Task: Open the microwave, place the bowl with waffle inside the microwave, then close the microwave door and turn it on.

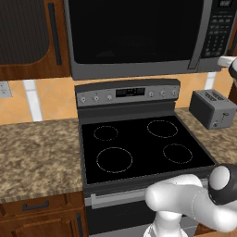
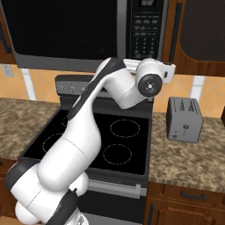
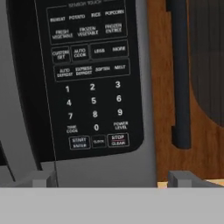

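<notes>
The microwave [image 1: 139, 37] hangs above the stove, and the microwave door [image 1: 134, 32] is shut, its vertical grey handle [image 1: 200, 37] on the right edge. In the right base view the microwave door [image 2: 61, 30] also looks shut. My gripper [image 3: 111, 179] is open with nothing between its fingers and sits close in front of the button panel [image 3: 94, 78], just below the START and STOP keys. From the right base view the hand [image 2: 167, 70] is level with the panel's lower edge. The bowl and the waffle are out of view.
A grey toaster [image 1: 213, 109] stands on the granite counter [image 2: 189, 154] right of the black stove top [image 1: 139, 143]. A brown cabinet door with a dark handle [image 3: 179, 74] borders the panel on its right. More counter [image 1: 37, 152] lies left of the stove.
</notes>
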You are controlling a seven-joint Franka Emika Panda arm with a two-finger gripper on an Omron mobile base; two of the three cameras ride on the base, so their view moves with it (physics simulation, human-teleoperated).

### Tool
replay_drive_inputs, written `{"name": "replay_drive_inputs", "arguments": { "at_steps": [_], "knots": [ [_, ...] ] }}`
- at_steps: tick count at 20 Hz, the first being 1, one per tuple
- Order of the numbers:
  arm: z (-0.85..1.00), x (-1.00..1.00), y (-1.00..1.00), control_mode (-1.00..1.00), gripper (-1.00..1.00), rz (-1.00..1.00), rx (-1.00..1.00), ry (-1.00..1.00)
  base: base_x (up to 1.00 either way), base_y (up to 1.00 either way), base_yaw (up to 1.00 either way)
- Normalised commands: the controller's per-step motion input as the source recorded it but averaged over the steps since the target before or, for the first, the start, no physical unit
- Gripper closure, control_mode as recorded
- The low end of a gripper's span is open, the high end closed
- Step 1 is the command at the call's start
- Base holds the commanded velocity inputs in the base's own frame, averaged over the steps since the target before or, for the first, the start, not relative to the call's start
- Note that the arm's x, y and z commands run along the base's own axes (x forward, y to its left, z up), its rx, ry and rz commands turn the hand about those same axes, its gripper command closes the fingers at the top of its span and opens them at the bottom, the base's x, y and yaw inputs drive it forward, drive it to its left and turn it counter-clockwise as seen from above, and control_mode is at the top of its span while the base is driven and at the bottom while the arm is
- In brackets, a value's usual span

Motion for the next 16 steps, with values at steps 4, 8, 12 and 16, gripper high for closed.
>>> {"name": "replay_drive_inputs", "arguments": {
  "at_steps": [4, 8, 12, 16],
  "knots": [
    [0.0, 0.2, 0.0, -1.0, -1.0, -0.03, 0.0, 0.0, 0.0, 0.0, 0.0],
    [0.0, 0.27, -0.01, -1.0, -1.0, 0.0, 0.0, 0.0, 0.0, 0.0, 0.0],
    [0.0, 0.22, -0.11, -1.0, -1.0, 0.0, 0.0, 0.0, 0.0, 0.0, 0.0],
    [0.0, 0.13, -0.11, -1.0, -1.0, -0.01, 0.0, 0.0, 0.0, 0.0, 0.0]
  ]
}}
